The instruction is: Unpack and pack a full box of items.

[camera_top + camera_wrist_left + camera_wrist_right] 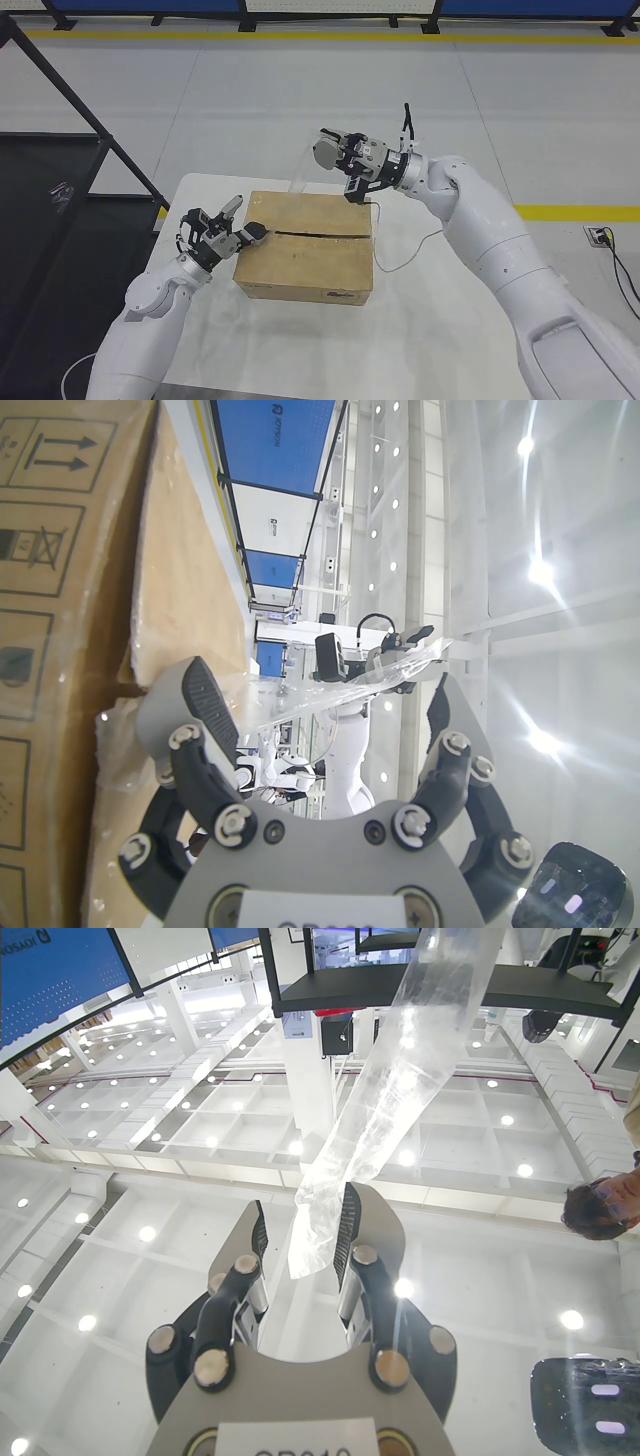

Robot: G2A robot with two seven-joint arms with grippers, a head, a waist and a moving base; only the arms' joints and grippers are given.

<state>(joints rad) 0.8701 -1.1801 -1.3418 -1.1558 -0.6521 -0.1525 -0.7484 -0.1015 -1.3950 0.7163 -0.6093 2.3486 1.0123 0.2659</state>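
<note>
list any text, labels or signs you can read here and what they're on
box: signs only, two up arrows and a crossed-out stacking mark; lower ones blurred
box front, top view: dark print, too small to read
blue panels: white brand logo, sideways, not quoted
labels on left gripper and right gripper: cut off at the frame edge

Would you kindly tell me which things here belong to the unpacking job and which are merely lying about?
Job: cardboard box; clear tape strip; left gripper; right gripper.
Lying about: thin cable; black frame.
</note>
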